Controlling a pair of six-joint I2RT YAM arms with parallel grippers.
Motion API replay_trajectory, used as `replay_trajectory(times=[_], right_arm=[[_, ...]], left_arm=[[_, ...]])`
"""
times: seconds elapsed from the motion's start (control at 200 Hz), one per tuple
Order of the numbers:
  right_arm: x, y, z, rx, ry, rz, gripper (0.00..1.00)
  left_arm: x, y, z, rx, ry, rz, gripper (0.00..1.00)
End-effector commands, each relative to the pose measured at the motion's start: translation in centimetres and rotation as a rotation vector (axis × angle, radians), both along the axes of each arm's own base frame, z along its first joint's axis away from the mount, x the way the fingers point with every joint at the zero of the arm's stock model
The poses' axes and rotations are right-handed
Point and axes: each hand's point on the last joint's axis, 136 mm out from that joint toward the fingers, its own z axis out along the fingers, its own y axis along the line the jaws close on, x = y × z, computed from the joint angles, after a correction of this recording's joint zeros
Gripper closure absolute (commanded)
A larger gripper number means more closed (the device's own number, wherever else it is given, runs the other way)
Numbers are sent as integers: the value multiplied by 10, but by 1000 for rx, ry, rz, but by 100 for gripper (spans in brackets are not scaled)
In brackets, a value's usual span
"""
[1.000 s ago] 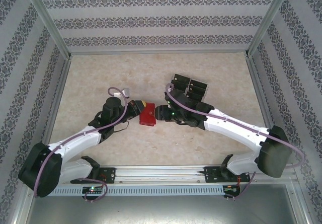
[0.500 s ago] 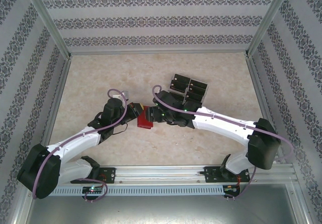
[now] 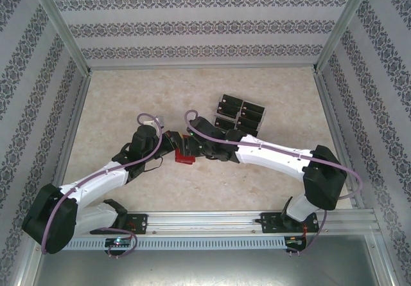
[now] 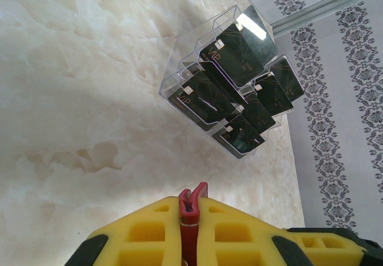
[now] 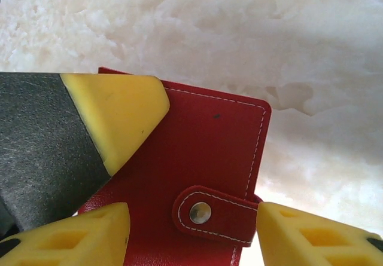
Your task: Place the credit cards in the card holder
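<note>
While our left gripper is clamped tight on the edge of the closed red card holder at mid-table, our right gripper stands apart, a finger on either side of the snap tab. We see the black credit cards standing in their clear tray nearby.

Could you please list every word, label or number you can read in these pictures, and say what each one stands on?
"VIP": on the upper black card in the clear tray.
"VIP": on the lower-left black card in that tray.
Print on the other cards: too small to read.
On the card holder: no text.
</note>
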Motion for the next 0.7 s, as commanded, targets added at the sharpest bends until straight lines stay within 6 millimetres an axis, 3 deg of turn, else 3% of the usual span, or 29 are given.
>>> replay_trajectory(times=[0.0,0.36,0.53,0.695], right_arm=[[2,3,-1,-22,-18,0,46],[-1,-13,-15,-74,-9,-25,71],[-1,-15,-11,-70,-14,-19,100],[1,-37,-12,-69,-11,-56,100]], left_arm=[[2,-6,22,-10,-56,-16,100],[3,-4,28,-9,-69,-6,100],[2,-3,26,-5,-62,-4,100],[0,2,19,11,-50,13,100]])
